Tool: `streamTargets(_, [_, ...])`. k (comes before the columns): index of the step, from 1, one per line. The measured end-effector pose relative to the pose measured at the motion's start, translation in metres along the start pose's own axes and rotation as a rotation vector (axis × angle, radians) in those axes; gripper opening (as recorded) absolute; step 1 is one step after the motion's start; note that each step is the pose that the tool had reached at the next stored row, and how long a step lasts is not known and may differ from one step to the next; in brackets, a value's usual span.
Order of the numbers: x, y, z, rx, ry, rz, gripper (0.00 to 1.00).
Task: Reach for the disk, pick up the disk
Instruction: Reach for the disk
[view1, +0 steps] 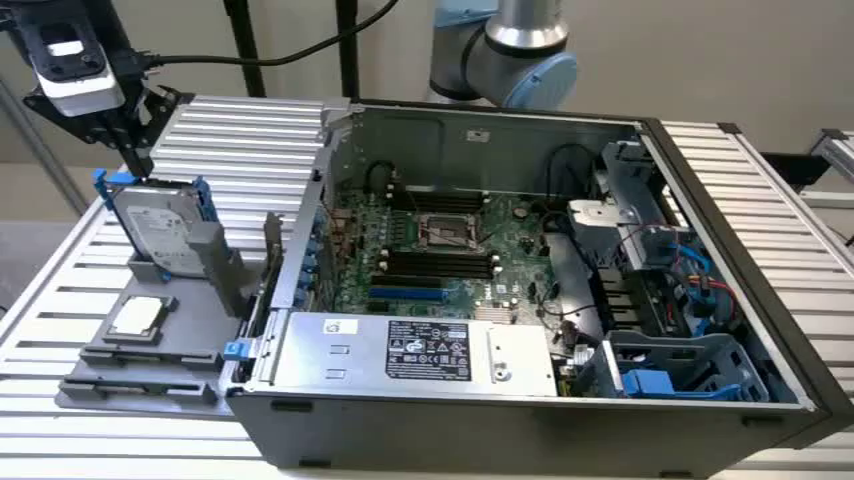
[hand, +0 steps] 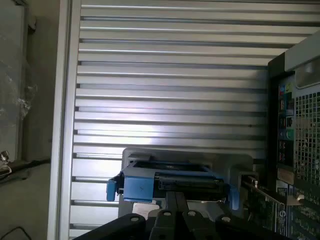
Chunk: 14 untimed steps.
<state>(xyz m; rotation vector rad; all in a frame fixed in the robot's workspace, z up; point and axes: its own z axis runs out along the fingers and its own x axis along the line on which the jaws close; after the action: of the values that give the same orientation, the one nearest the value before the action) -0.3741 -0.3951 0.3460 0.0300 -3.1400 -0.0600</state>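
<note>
**Gripper poised over the upright disk**

The black gripper (view1: 135, 160) hangs over the slatted aluminium table (view1: 240, 140). Its jaws are clenched together: the two dark fingers (hand: 170, 204) lie side by side with nothing gripped between them.

Directly beneath the jaws stands the disk (view1: 163, 228), a rectangular silver-grey metal hard drive with a white printed label, framed by a bright blue plastic carrier. It rests on edge, leaning a little, in a grey plastic stand (view1: 220, 262). The jaw tips sit just above the disk's upper blue edge. Whether they touch it cannot be told from where I stand.

In the wrist view the gripper (hand: 176, 205) looks down on the disk (hand: 170, 181) edge-on, with the blue carrier reaching out to either side of the jaws and the table slats (hand: 170, 75) beyond.

Well below the jaws, past the foot of the stand, a small square silver chip (view1: 138, 315) lies on a grey tray (view1: 100, 352). Off to the exterior view's right of the jaws stands an open dark grey computer case (view1: 534, 430), holding a green motherboard (view1: 441, 240) and a grey labelled power supply box (view1: 414, 350).
</note>
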Motion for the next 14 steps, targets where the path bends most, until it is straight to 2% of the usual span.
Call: streamTargets(14, [0.0014, 0.0017, 0.0000, 0.0006, 0.0001, 0.001, 0.11])
